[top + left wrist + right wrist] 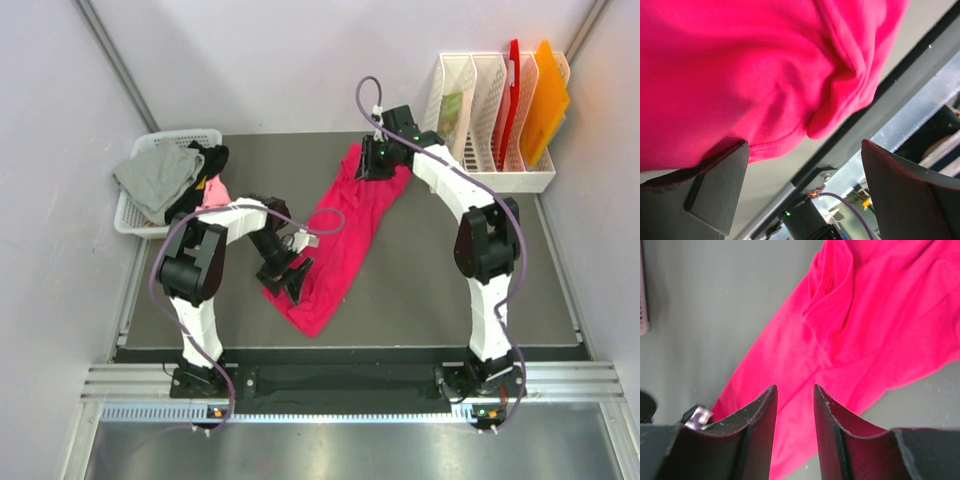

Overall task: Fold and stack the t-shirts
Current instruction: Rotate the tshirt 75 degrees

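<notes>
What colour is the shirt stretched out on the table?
The t-shirt is crimson red, leaning pink; the right wrist view shows it best.

Brightly and evenly lit from overhead; only soft, faint shadows on the dark grey matte tabletop (420, 290). Sharp from above, clipped highlight atop the orange flat plastic folder (545, 100). Oversaturated on the crimson-red cloth t-shirt (740, 75); soft-focused on the black left end effector (805, 190) up close.

Upper left, a white mesh basket (128, 218) sits at the grey tabletop's (420, 290) edge. Upper right, a white slotted rack (500, 183) holds a red folder (512, 90) and an orange folder (545, 100), both upright.
</notes>
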